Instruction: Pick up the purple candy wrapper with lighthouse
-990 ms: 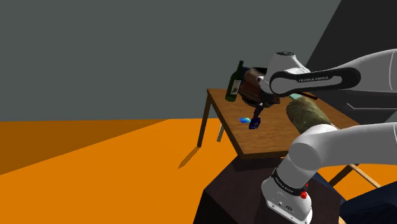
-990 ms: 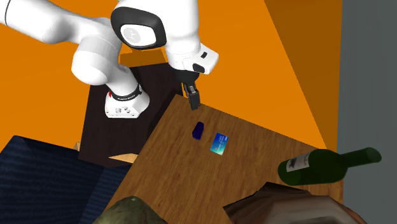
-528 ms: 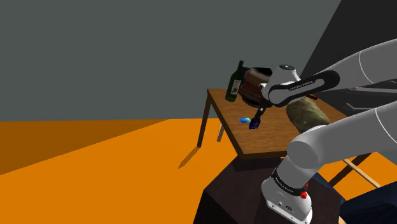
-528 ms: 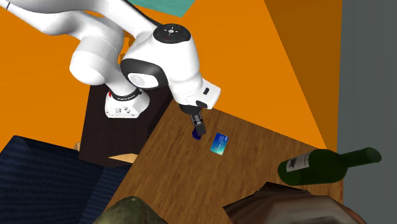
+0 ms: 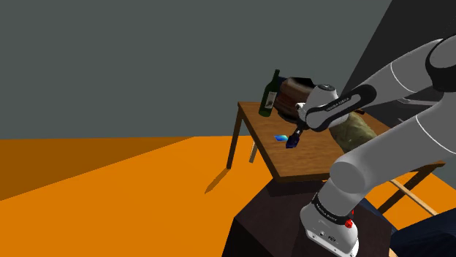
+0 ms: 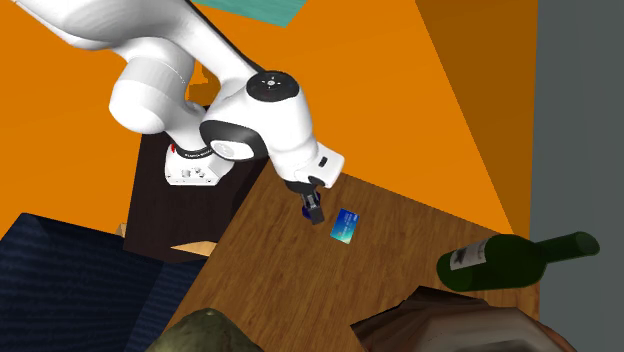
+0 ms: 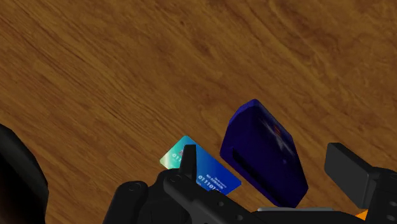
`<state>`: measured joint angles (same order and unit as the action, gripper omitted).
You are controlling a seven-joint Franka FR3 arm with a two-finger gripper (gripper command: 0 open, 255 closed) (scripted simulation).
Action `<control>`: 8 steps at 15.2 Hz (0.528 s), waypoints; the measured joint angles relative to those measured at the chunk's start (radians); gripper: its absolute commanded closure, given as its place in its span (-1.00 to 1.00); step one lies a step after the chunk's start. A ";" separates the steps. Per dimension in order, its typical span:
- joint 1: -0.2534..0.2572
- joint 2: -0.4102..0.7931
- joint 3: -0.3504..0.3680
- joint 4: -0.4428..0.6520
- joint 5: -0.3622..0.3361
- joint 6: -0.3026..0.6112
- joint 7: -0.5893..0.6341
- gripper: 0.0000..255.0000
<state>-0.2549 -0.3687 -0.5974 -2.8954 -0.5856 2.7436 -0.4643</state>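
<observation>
Wrist view: gripper (image 7: 267, 162) is wide open. Its fingers (image 7: 189, 159) stand either side of the candy wrapper (image 7: 264, 153) w/ a gap on both sides, so nothing is clamped. Wrapper reads dark blue-purple, a small pouch lying on the wood table (image 7: 127, 63); print can't be made out. It sits just beside the card (image 7: 200, 170), a teal-to-blue one lying flat; can't tell if the two touch. One finger overlaps the card's edge in this view.

Second exterior view: gripper (image 6: 313, 208) is low at the tabletop right next to the card (image 6: 345, 225), on the card's stand-facing side. Wrapper is mostly covered by the fingers there. The stand (image 6: 165, 210) is a dark box off the table edge nearest the card.

Shoulder view: arm reaches over the table (image 5: 307, 160), w/ the gripper (image 5: 294, 139) down by the card (image 5: 280, 137). A green wine bottle (image 5: 270, 95) stands upright, well apart from the card, at the table end away from the stand. A brown lump (image 5: 292, 91) is just beside the bottle, and a mossy green-brown lump (image 5: 354, 128) lies well to the right of the card behind the arm. Floor (image 5: 109, 182) is orange.
</observation>
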 measured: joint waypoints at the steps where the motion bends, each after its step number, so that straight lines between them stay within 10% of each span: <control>1: -0.001 0.011 -0.002 -0.004 -0.003 0.015 0.003 -1.00; 2: 0.000 0.019 -0.003 -0.004 -0.004 0.024 0.005 1.00; 8: 0.001 0.026 -0.002 -0.004 -0.005 0.033 0.007 1.00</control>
<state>-0.2537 -0.3431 -0.5996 -2.8999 -0.5906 2.7770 -0.4571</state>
